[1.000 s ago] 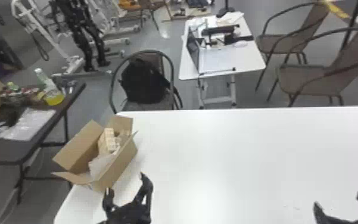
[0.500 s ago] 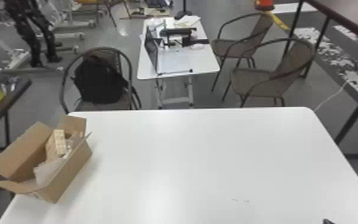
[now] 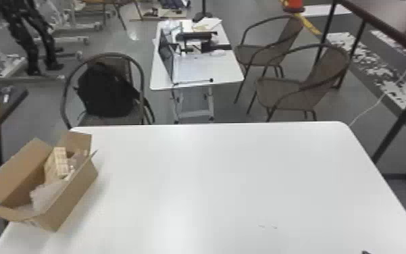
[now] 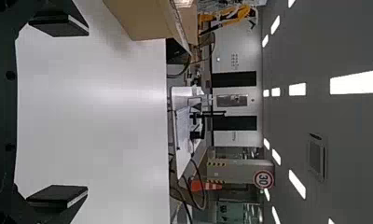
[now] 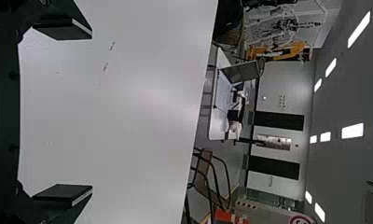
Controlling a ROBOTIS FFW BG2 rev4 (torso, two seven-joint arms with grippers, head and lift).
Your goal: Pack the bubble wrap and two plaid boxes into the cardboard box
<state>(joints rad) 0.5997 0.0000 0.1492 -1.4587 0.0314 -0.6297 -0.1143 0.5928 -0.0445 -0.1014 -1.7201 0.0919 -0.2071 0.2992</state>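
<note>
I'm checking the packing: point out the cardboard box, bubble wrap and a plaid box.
Cardboard box (image 3: pixel 72 199): head view, long outer side.
Bubble wrap (image 3: pixel 45 196): head view, visible middle.
Plaid box (image 3: pixel 61 161): head view, narrow side.

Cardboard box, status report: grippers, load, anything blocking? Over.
Left gripper, right gripper: jaws open, empty. Bubble wrap and plaid box inside cardboard box, second plaid box unconfirmed. Flaps open, no arm over them.

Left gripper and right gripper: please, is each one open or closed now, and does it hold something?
Left gripper: open, fingers wide apart, holding nothing.
Right gripper: open, fingers wide apart, also empty.
</note>
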